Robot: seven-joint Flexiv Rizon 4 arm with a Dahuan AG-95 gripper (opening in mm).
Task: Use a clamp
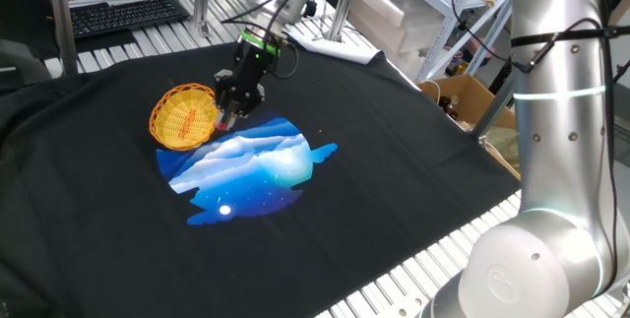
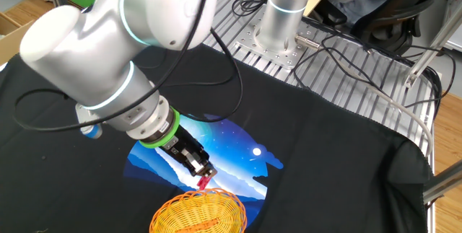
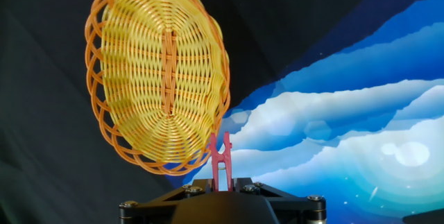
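My gripper (image 3: 222,182) is shut on the small red clamp (image 3: 220,158), whose two prongs stick out ahead of the fingers. In the hand view the clamp's tip sits at the lower right rim of the yellow wicker basket (image 3: 159,78). In one fixed view the gripper (image 1: 232,111) hovers at the basket's right edge (image 1: 184,116) with the red clamp (image 1: 224,119) just showing. In the other fixed view the clamp (image 2: 203,182) is just above the basket's rim (image 2: 198,211).
A black cloth with a blue cloud print (image 1: 256,165) covers the table. A keyboard (image 1: 123,13) lies at the back left and a cardboard box (image 1: 463,96) stands at the right. Cables (image 2: 346,53) lie on the metal slats beyond the cloth.
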